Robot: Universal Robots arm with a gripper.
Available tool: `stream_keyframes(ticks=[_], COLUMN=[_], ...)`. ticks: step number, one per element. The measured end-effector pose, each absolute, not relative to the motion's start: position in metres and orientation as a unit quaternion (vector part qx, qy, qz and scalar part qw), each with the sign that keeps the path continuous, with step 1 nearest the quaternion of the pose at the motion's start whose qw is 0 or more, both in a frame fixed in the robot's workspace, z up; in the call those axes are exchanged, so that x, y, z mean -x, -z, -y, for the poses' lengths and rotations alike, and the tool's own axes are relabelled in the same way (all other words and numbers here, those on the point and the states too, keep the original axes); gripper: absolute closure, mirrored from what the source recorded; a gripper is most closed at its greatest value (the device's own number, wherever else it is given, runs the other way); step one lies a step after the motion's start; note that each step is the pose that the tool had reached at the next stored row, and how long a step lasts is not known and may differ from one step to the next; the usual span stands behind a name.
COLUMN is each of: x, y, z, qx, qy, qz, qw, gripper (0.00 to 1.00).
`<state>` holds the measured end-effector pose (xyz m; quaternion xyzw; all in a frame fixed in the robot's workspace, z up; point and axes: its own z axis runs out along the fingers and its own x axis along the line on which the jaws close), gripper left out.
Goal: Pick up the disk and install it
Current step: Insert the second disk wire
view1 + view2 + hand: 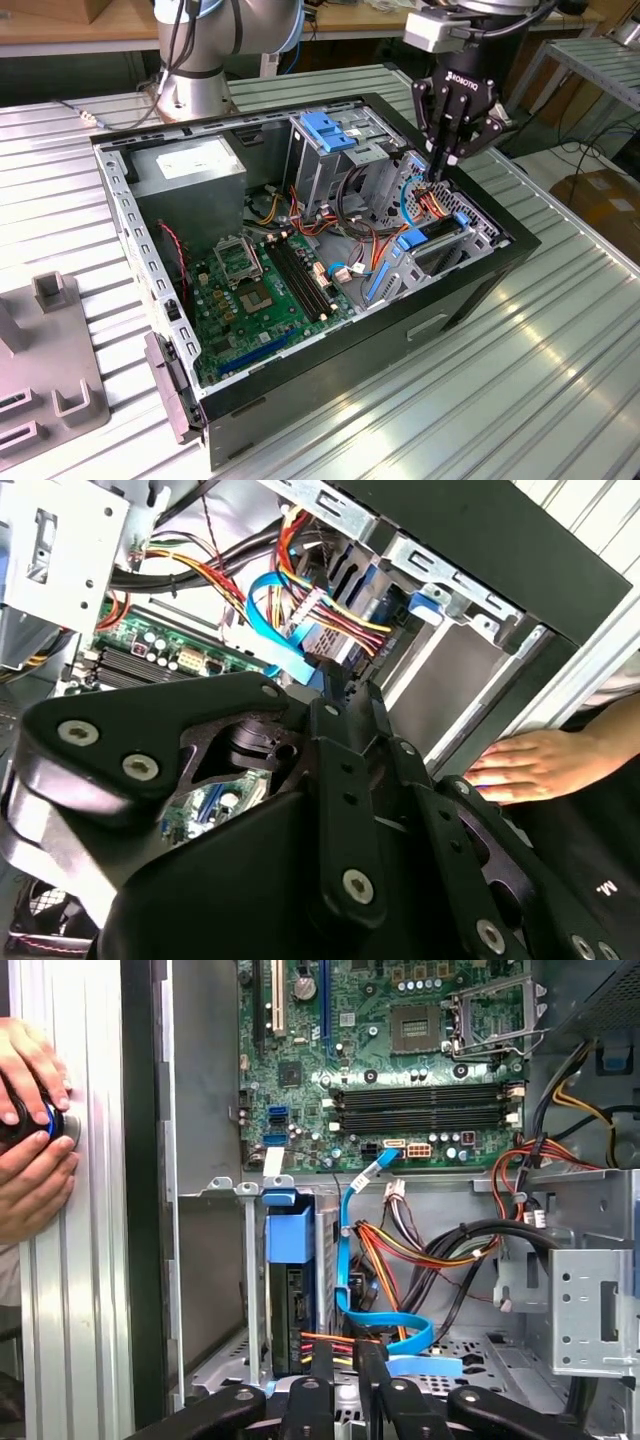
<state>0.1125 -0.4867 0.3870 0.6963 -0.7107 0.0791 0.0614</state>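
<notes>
The disk [295, 1305] stands on edge inside the lower metal drive bay of the open computer case [480, 290], its blue carrier bracket [289, 1232] facing the motherboard. In the exterior view the disk's blue bracket [413, 240] shows in the bay at the case's right end. My gripper [441, 168] hangs over that bay, fingers slightly apart and holding nothing. In the first wrist view my gripper [345, 1360] sits beside the disk among red and yellow wires. A thin blue data cable [385, 1325] loops close by. In the second wrist view my gripper [348, 690] points at the same wires.
A person's hands [30, 1130] rest on a round button on the table beside the case; one hand [530, 765] also appears in the second wrist view. The motherboard [265, 285], power supply [190, 170], blue-latched upper bay [325, 130] and cable bundles crowd the case. A grey fixture [50, 380] lies at the exterior view's left.
</notes>
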Motion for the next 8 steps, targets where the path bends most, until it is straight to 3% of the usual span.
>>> stream_keyframes(ticks=[6,8], x=[-0.1124,-0.1124], y=[-0.3911,-0.3891], z=[0.4867,0.4802], qx=[-0.696,-0.696], qy=[-0.079,-0.086], qz=[0.711,0.71], qw=[0.061,0.069], gripper=[0.75,0.75])
